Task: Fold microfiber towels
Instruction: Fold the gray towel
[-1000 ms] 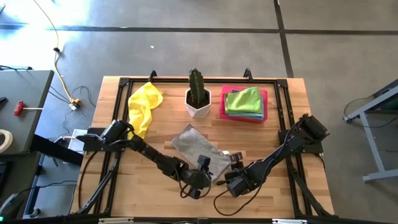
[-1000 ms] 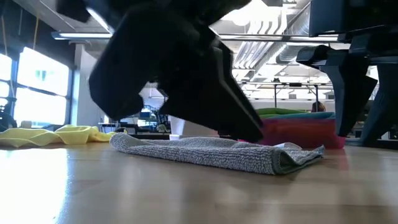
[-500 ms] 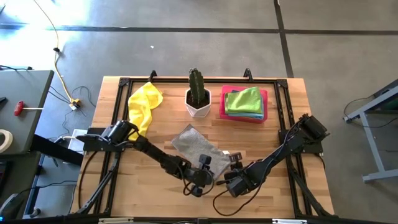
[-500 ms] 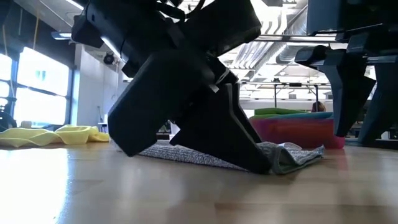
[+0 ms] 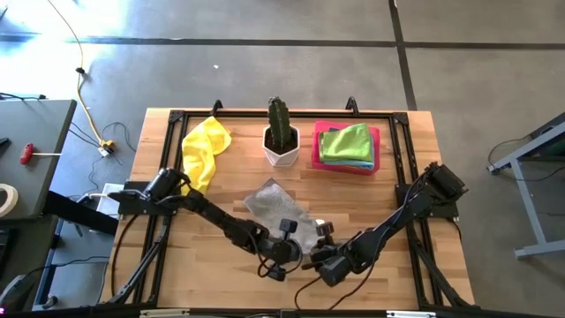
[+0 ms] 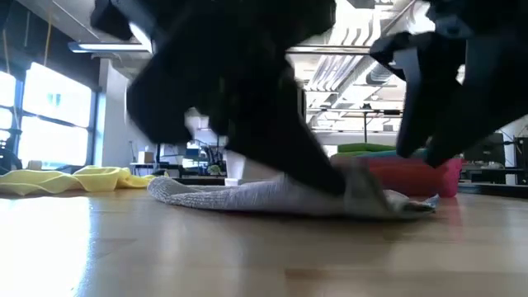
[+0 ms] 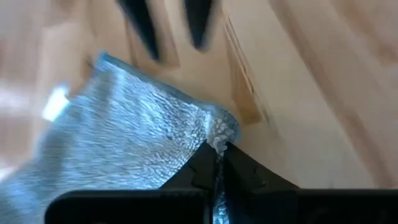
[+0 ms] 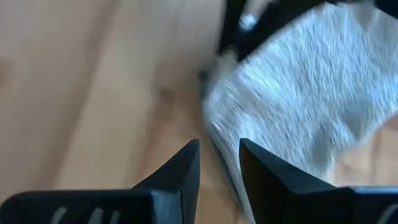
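A grey microfiber towel (image 5: 274, 208) lies rumpled on the wooden table's middle (image 6: 247, 194). My left gripper (image 5: 289, 232) is at the towel's near end, shut on it (image 7: 217, 149). My right gripper (image 5: 320, 238) stands open just to the right of it. Its fingers (image 8: 219, 155) hover above the table by the towel's near edge (image 8: 214, 134). A yellow towel (image 5: 203, 150) lies crumpled at the far left. A lime green towel (image 5: 346, 141) rests on other folded ones in the pink tray (image 5: 318, 159). My left gripper pinches the grey towel's near corner (image 7: 219, 129) between its two fingertips, slanting down from the table's left. The corner is bunched at the fingers; one layer or several, I cannot tell. The rest of the towel lies on the table. My right gripper: I cannot tell whether it touches the towel's edge.
A cactus in a white pot (image 5: 281, 137) stands at the far middle, between the yellow towel and the pink tray. Bare wood (image 5: 203, 256) lies on the near left side. A black frame (image 5: 402, 119) runs round the table top.
My left gripper has shut and taken hold of the grey towel's near corner, which is now bunched up. My right gripper has moved left and toward the near edge, closer to that corner. The far part of the towel has stayed in place.
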